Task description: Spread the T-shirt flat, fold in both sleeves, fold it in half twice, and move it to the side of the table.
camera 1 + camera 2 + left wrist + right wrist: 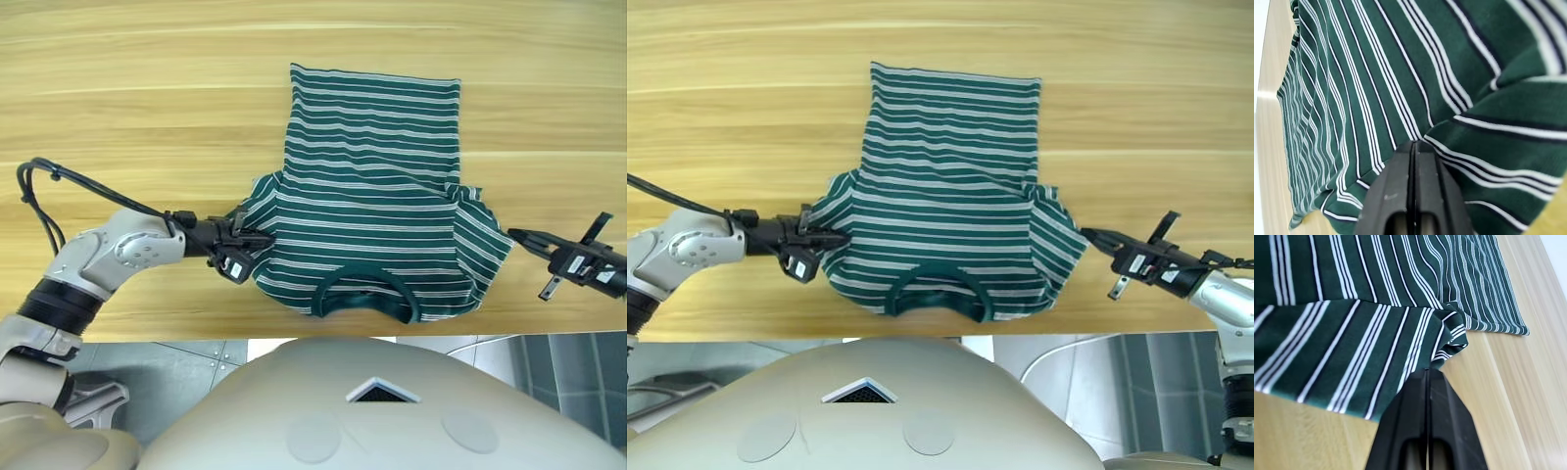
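A dark green T-shirt [377, 186] with white stripes lies on the wooden table [118, 98], collar [364, 284] toward me and hem at the far side. The left sleeve is bunched in beside the body; the right sleeve lies mostly flat, pointing out. My left gripper [266, 236] is at the shirt's left sleeve [257, 211]. Its fingers are shut, and in the left wrist view the cloth [1400, 73] folds together at its tip [1414, 143]. My right gripper [513, 233] lies low over the table at the edge of the right sleeve [1352, 357]. Its fingers are shut [1427, 372], with the tip just off the cloth.
The table's front edge [147, 338] runs close behind both grippers. Bare wood stretches to the left, to the right and beyond the hem. A black cable [59, 186] loops over the table by my left arm.
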{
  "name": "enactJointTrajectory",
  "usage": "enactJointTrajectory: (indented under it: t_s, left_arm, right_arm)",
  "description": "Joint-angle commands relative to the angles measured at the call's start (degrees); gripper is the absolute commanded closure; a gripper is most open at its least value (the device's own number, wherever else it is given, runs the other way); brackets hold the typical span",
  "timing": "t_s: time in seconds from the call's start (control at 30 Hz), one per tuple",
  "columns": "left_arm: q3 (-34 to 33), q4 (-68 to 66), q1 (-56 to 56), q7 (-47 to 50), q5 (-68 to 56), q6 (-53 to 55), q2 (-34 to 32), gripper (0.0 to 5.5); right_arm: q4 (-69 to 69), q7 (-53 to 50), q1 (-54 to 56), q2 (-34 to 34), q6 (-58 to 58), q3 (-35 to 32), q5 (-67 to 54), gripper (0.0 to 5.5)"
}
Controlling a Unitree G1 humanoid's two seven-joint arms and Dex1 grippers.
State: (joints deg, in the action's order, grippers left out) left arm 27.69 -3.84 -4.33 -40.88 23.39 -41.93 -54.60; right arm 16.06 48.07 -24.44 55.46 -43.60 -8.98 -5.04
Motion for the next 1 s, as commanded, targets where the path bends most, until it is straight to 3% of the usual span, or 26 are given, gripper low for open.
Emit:
enactJointTrajectory:
  t_s: [0.03, 0.17, 0.37, 0.57, 0.73, 0.83, 1.0]
  left_arm:
    - [-2.92, 2.09, -0.26, -0.78, -2.22, 2.30, 0.14, 5.47]
    - [-4.02, 3.98, 0.64, -2.11, -6.75, 2.70, 0.59, 5.47]
    - [-6.89, 7.41, 3.23, -5.08, -16.32, 2.43, -0.79, 4.49]
    - [-15.45, 0.71, 6.87, -2.80, -12.56, 2.20, -6.02, 3.72]
    - [-18.45, -4.95, 9.27, 0.53, -7.52, 1.99, -6.86, 2.85]
    - [-17.83, -6.37, 10.66, 1.42, -5.76, 1.60, -5.95, 2.45]
    - [-14.85, -9.93, 9.31, 2.90, -1.36, 0.48, -3.45, 2.45]
  right_arm:
    - [0.56, -0.27, 1.13, -0.57, 0.08, 0.34, 0.71, 5.50]
    - [0.53, -0.42, 1.64, -0.97, 0.16, 0.76, 0.92, 5.50]
    - [0.90, -0.96, 2.42, -1.81, 0.15, 1.36, 1.39, 5.50]
    - [1.35, -1.02, 3.03, -2.24, 0.14, 1.50, 2.00, 5.50]
    - [2.06, -1.24, 3.86, -2.62, 0.08, 1.81, 2.51, 5.50]
    - [2.57, -1.28, 4.25, -2.62, -0.25, 1.90, 2.64, 5.50]
    - [2.55, -1.36, 4.38, -2.42, -0.40, 1.88, 2.59, 5.50]
